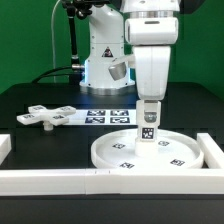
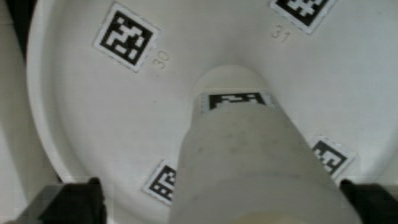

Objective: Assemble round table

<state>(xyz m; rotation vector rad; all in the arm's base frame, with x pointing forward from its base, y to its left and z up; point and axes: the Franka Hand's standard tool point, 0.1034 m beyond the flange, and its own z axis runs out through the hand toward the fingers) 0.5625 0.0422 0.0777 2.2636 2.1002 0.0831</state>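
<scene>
Jaws stood at full width, the gripper (image 2: 221, 203) straddling the upright post (image 2: 240, 150) without clamping it. The post stood on the round disc (image 1: 120, 152), near the front border wall (image 1: 60, 178). The cross-shaped foot (image 1: 45, 117) lay well apart. Probable step: seating the post. The next move would call for a centred closure on it.

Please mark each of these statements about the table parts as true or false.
1. The post stands upright on the round disc. True.
2. The cross-shaped foot is fitted on the post. False: it lies alone on the table, at the exterior view's left.
3. The fingers are open, one on each side of the post. True.
4. The round disc rests on the marker board. False: both lie on the table, side by side.
</scene>
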